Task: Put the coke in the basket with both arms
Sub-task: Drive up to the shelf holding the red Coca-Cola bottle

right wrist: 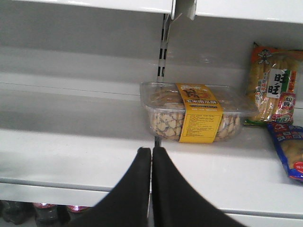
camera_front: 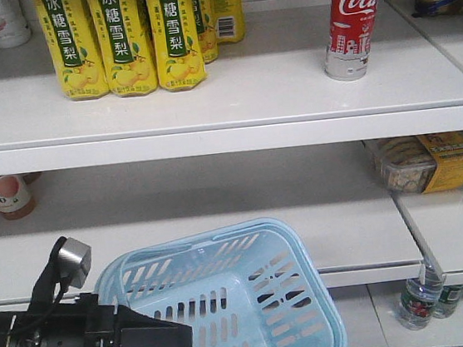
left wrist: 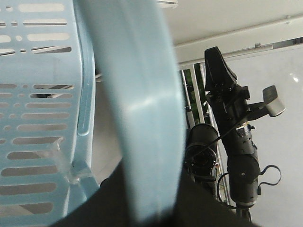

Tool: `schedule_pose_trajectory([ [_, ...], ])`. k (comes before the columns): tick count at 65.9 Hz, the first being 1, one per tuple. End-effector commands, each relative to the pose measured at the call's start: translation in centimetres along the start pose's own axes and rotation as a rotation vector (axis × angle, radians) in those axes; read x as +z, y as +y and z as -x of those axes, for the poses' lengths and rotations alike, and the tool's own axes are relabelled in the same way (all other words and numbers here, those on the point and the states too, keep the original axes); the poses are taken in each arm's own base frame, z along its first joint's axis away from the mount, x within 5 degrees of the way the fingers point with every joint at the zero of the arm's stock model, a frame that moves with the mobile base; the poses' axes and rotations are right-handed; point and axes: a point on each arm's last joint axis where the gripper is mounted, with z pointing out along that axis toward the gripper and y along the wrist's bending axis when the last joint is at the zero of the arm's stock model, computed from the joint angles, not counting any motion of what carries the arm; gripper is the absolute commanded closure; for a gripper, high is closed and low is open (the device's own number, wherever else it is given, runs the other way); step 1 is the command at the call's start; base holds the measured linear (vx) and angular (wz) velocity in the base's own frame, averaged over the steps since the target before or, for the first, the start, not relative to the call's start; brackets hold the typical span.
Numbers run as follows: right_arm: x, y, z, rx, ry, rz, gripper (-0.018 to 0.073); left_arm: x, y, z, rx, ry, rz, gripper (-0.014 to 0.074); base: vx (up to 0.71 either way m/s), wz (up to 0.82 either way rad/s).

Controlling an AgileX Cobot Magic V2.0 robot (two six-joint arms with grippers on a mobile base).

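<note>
Coke [camera_front: 353, 17] on shelf [camera_front: 248, 96] above closed, empty right pincer [right wrist: 151, 156] — left pincer [left wrist: 151, 208] holds basket [camera_front: 222, 236] — pick, drop remain.

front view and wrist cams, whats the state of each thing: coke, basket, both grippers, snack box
coke, upright on the shelf, not held
basket, tilted, nothing visible inside
right gripper, shut, empty
left gripper, closed on the basket rim, holding it
snack box, closed, lying flat
</note>
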Motion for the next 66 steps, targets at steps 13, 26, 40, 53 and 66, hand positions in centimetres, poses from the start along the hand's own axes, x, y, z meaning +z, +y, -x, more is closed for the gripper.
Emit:
schedule_pose_trajectory([
  [13,-0.07,-0.06,0.48,-0.010,-0.076,-0.010,0.0561,-0.46,-3.01,-0.46,0.037,0.055,-0.234,0.0603,0.02,0.01],
  [26,-0.07,-0.06,0.48,-0.010,-0.076,-0.010,0.0561,-0.46,-3.01,-0.46,0.037,0.055,-0.234,0.0603,0.02,0.01],
  [40,-0.07,-0.06,0.48,-0.010,-0.076,-0.010,0.0561,-0.46,-3.01,-0.46,0.037,0.055,-0.234,0.0603,0.02,0.00],
  [53,-0.07,-0.06,0.50,-0.010,-0.078,-0.010,0.0561,-0.46,-3.01,-0.46,0.037,0.055,-0.234,0.0603,0.02,0.00],
  [66,-0.07,-0.06,0.49,-0.010,-0.077,-0.010,0.0561,-0.46,-3.01,-0.46,0.037,0.055,-0.234,0.0603,0.03,0.00],
])
